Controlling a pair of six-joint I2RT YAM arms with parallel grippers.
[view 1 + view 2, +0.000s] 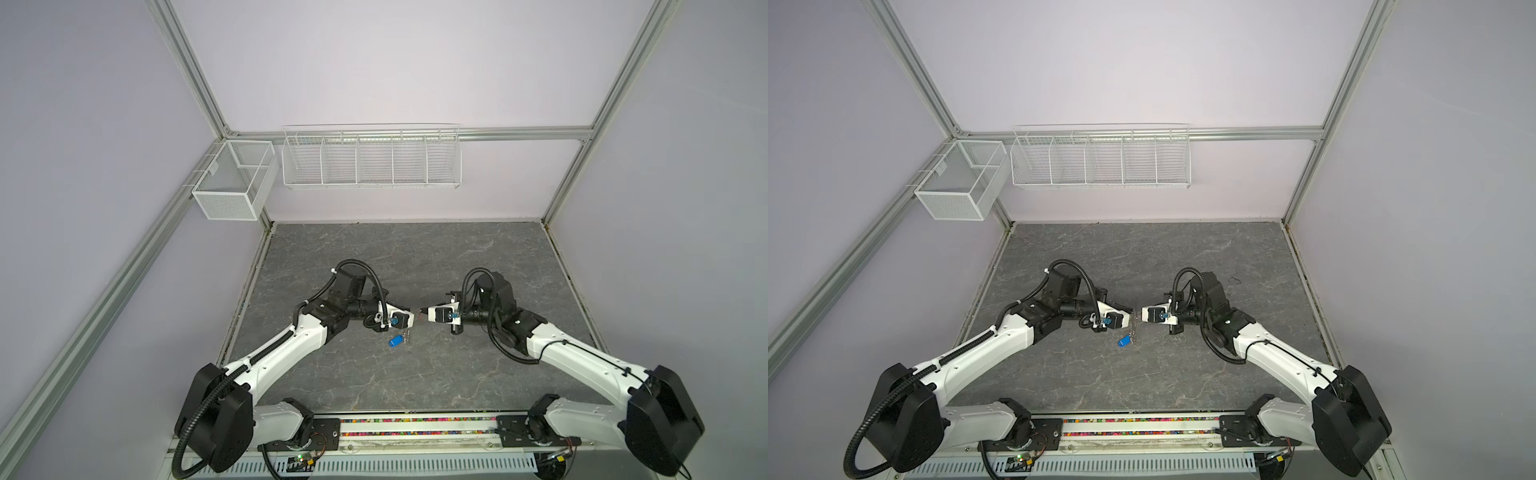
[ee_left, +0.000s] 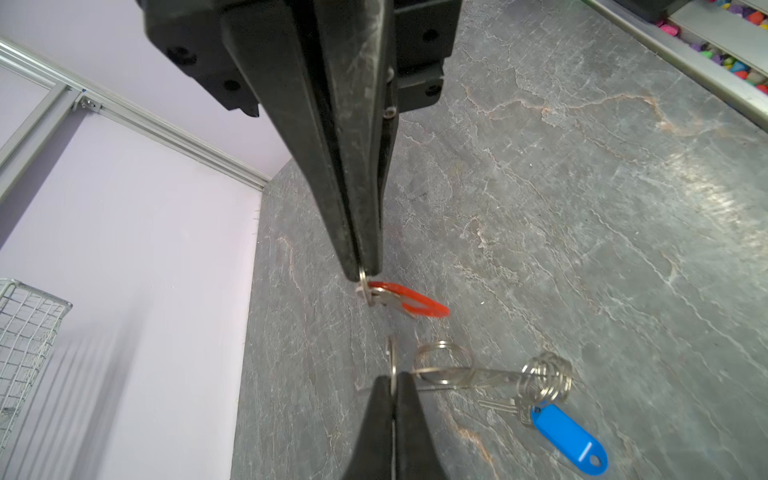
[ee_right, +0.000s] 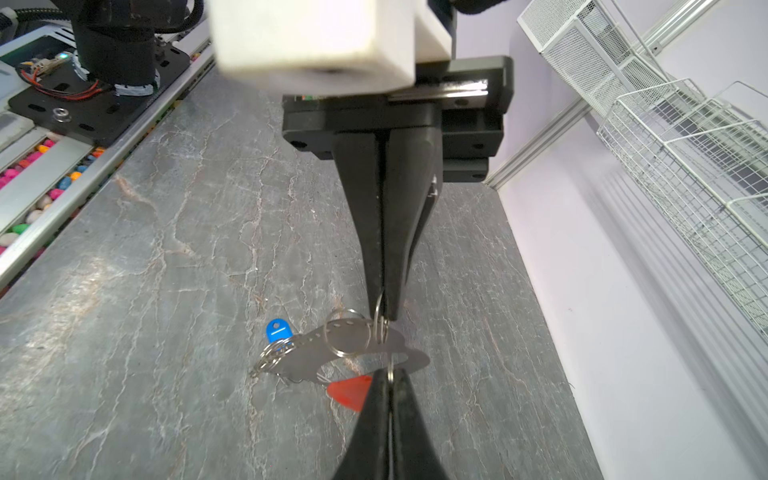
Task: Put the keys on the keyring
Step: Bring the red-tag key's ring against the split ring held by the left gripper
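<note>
Tip to tip over the middle of the table (image 1: 415,257): left gripper (image 2: 393,380) pressed shut on the keyring (image 3: 405,348), pinching one of its rings; right gripper (image 2: 365,270) clamped on the red key (image 2: 409,301) by its ring, just right of the keyring. Blue key (image 2: 569,444) on rings at the keyring's other end, nearer and left of the tips. Cannot tell whether the red key's ring touches the keyring
</note>
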